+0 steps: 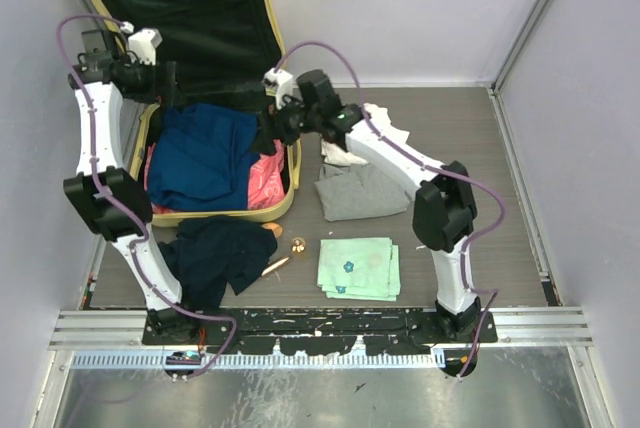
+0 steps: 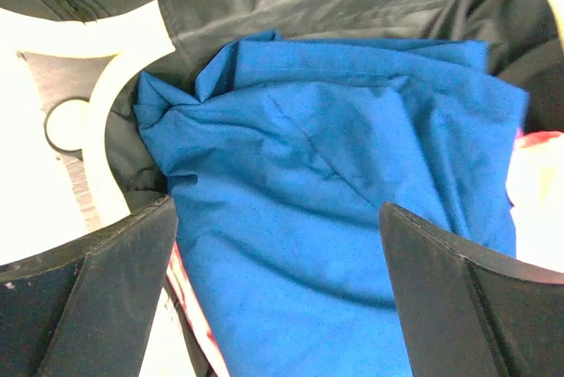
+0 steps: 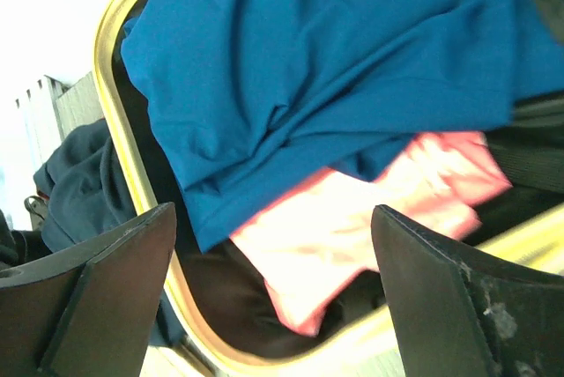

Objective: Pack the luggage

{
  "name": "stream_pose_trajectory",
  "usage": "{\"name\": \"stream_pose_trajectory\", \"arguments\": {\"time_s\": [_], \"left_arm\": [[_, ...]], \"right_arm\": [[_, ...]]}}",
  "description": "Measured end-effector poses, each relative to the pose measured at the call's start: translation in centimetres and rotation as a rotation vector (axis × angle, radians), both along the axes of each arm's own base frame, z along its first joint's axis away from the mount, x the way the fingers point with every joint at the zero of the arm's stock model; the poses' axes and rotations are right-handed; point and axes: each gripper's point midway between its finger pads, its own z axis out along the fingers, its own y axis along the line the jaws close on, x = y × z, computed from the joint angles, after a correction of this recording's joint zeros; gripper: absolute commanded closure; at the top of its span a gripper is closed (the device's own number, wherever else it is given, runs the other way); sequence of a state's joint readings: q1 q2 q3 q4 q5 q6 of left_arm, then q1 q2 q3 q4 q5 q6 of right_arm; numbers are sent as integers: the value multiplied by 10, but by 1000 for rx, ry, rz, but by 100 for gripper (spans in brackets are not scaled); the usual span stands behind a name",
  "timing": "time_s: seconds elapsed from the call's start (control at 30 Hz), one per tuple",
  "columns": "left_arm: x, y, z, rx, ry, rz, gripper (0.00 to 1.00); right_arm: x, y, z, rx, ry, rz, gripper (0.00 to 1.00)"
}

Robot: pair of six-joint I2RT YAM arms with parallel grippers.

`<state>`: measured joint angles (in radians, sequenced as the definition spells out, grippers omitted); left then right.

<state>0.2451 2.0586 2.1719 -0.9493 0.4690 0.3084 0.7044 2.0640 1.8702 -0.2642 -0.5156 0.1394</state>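
my left gripper point(image 2: 275, 210) and right gripper point(image 3: 271, 211) both spread, empty. blue cloth point(image 2: 352, 130) under left jaws, pink cloth point(image 3: 352, 210) under right jaws, both in luggage point(image 1: 270, 210). mid-packing; next i'd grab white cloth point(image 1: 360, 193), well off right jaws.

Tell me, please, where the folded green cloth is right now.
In the top view the folded green cloth lies on the table near the right arm's base, between the grey garment and the near edge.

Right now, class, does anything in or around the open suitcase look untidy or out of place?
The dark navy garment lies crumpled on the table beside the luggage, unlike the neatly folded green cloth nearby.
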Motion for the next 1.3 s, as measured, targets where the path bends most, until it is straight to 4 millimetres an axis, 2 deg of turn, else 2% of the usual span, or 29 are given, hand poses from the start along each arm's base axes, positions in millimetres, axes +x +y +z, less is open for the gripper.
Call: {"name": "stream_pose_trajectory", "arguments": {"time_s": [0.1,0.17,0.27,0.33,0.43,0.5,0.57,0.63,0.73,0.8,0.97,1.17,1.3], "left_arm": [[-18,-9,43,14,-83,-31,2],[-31,-17,62,16,-117,-50,2],[-50,-29,74,9,-132,-76,2],[-60,-39,72,1,-118,-95,2],[-74,-56,57,-9,-74,-136,2],[-81,-68,47,-13,-45,-165,2],[-88,-78,38,-17,-18,-188,2],[-97,-86,29,-21,7,-205,2],[-104,-94,33,-20,0,-223,2],[-108,-95,35,-19,-6,-226,2],[-118,-100,35,-18,-9,-235,2],[-119,-105,32,-19,-6,-248,2],[-120,-108,33,-20,-7,-256,2]], "right_arm": [[12,-36,17,-18,-26,-16,5],[26,-67,21,-41,-36,-51,7],[49,-115,11,-95,-28,-120,10],[62,-148,-8,-142,-2,-164,14],[68,-194,-48,-221,74,-222,20],[63,-222,-79,-279,131,-249,27],[50,-240,-109,-338,188,-251,34],[35,-248,-133,-383,231,-236,40],[7,-255,-168,-447,295,-203,45],[-6,-259,-184,-473,320,-195,47],[-12,-261,-187,-459,286,-208,51],[-17,-263,-190,-435,281,-237,55],[-35,-267,-189,-438,309,-234,54]]}}
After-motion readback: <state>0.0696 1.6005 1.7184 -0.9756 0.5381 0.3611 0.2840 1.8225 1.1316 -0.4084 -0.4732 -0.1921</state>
